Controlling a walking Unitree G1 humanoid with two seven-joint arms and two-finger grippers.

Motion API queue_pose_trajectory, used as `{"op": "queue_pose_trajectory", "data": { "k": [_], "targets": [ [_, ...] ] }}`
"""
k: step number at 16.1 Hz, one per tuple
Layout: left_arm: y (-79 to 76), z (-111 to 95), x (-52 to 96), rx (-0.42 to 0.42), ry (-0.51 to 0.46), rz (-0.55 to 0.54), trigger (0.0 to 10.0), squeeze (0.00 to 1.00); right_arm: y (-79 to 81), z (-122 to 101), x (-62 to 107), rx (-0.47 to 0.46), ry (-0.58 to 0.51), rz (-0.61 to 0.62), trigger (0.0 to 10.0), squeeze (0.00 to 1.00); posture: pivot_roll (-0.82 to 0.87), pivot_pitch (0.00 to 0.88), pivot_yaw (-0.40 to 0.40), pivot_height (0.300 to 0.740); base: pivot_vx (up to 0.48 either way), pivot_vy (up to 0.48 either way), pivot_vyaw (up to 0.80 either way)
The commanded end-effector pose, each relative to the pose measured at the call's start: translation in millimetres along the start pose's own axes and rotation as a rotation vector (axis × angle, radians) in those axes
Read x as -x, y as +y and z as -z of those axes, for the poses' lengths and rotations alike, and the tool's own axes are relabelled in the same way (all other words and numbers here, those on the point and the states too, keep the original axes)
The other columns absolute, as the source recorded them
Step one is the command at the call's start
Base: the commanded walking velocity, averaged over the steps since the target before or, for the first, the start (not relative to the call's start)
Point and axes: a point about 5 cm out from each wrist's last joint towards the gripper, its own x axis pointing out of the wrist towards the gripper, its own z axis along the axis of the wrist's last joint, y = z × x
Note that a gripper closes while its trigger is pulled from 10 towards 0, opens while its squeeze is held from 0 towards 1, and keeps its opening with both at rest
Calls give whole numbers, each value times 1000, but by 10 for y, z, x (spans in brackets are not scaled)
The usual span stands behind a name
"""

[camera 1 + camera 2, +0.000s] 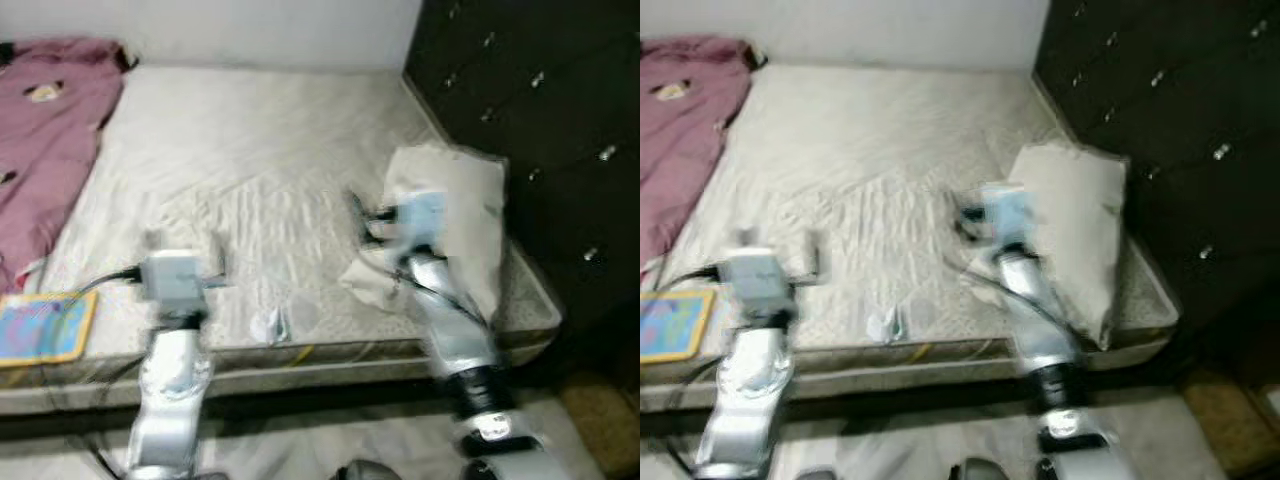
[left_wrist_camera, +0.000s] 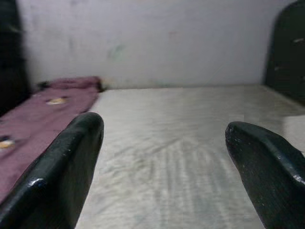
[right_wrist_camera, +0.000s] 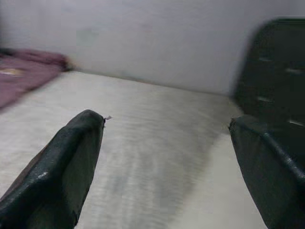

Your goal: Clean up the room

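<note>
A bed with a bare beige mattress [image 1: 260, 150] lies before me. A pink blanket [image 1: 45, 140] is heaped along its left side. A cream pillow [image 1: 460, 210] slumps at the right edge. Near the front edge lie a small crumpled clear wrapper [image 1: 270, 325] and, at the front left corner, a colourful flat book [image 1: 40, 328]. My left gripper [image 1: 183, 248] hovers open over the front of the mattress, nothing between its fingers [image 2: 62, 167]. My right gripper [image 1: 372, 215] is open just left of the pillow, also holding nothing, its fingers [image 3: 66, 162] spread wide.
A dark padded headboard with small shiny buttons stands close along the bed's right side. A white wall [image 1: 250, 30] runs behind the bed. A brown patch of floor [image 1: 600, 410] shows at the lower right. The picture is blurred.
</note>
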Motion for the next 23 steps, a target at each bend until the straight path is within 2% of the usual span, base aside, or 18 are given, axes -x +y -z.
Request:
{"op": "queue_pose_trajectory", "data": {
  "k": [1, 6, 8, 15, 18, 19, 23],
  "targets": [
    [119, -12, -19, -24, -12, -29, 10000, 0, 158, -91, -58, -17, -36, -43, 10000, 0, 27, 13, -97, 740, 266, 0, 0],
    [128, -5, -33, -24, -8, -48, 10000, 0, 146, -90, -61, -23, -44, -35, 10000, 0, 28, 10, -93, 740, 0, 0, 0],
    [119, -11, -36, -31, -11, -45, 10000, 0, 157, -100, -66, 32, -49, -51, 10000, 0, 28, 10, -93, 740, 0, 0, 0],
    [96, -12, -37, -46, -11, -32, 10000, 0, 128, -95, -66, 22, -47, -30, 10000, 0, 28, 11, -93, 740, 0, 0, 667],
    [89, -9, -38, -39, -10, -32, 10000, 0, 121, -91, -64, -7, -45, -19, 10000, 0, 25, 11, -93, 740, 0, 0, 0],
    [91, -7, -39, -37, -9, -34, 10000, 0, 139, -93, -61, -51, -44, -26, 10000, 0, 24, 11, -94, 740, 0, 0, 0],
    [95, -6, -47, -32, -9, -35, 10000, 0, 160, -152, -56, -41, -83, -52, 10000, 0, 24, 10, -92, 740, 0, 0, 0]
  ]
}}
